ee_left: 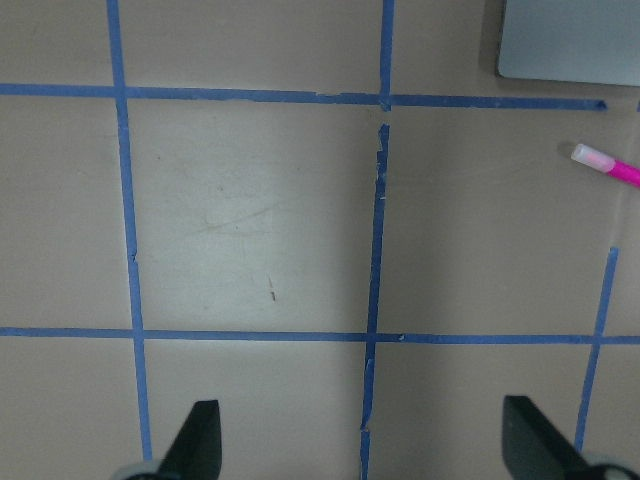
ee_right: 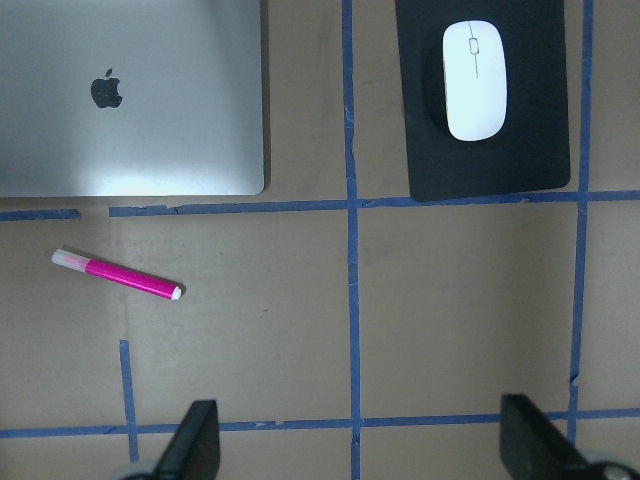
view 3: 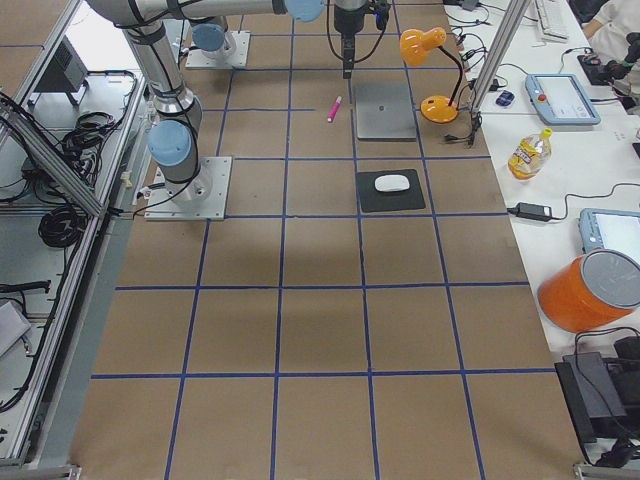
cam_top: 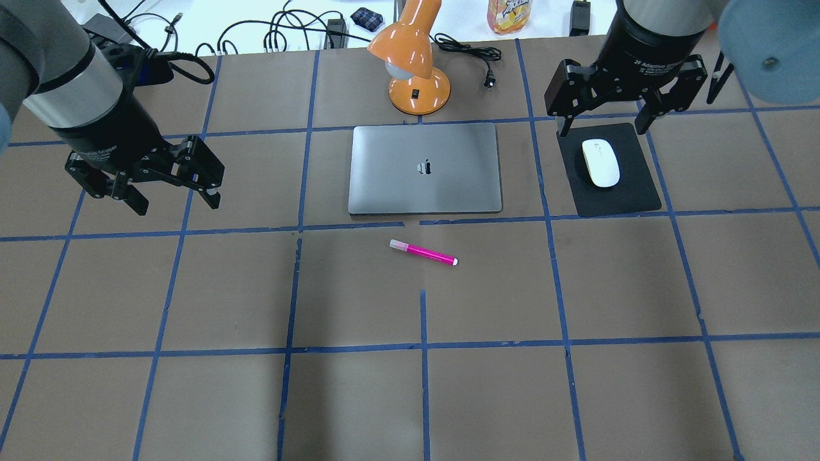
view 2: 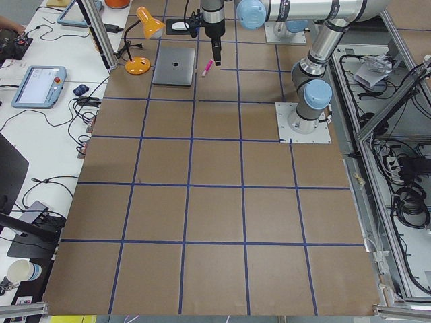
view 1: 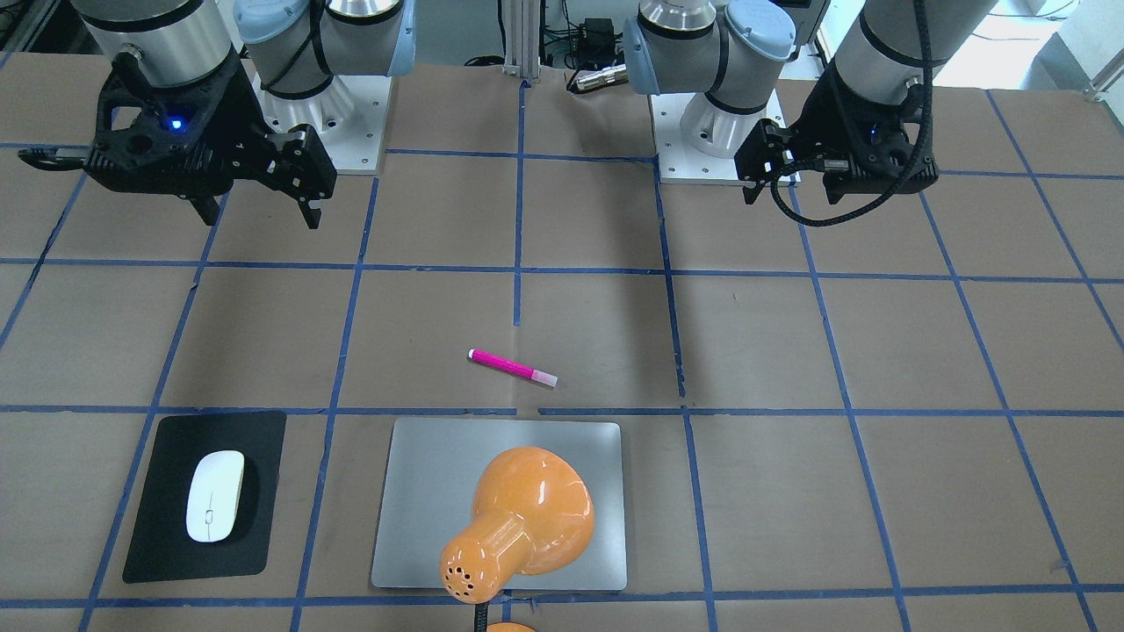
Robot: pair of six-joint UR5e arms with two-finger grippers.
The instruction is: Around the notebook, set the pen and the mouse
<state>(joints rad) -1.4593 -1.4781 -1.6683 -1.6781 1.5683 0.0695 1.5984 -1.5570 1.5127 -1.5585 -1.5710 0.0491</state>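
Note:
The silver notebook lies closed at the table's far middle. A magenta pen rests on the brown table just in front of it, apart from it. To the notebook's right, the white mouse sits on a black mat. My right gripper hangs open and empty above the table just in front of the mat's near edge. Left of the notebook, my left gripper hovers open with nothing in it. The right wrist view shows the mouse, pen and notebook. The left wrist view catches the pen at its right edge.
An orange desk lamp stands behind the notebook, with its head leaning over the lid. Cables and a bottle lie beyond the table's far edge. Blue tape lines grid the brown table.

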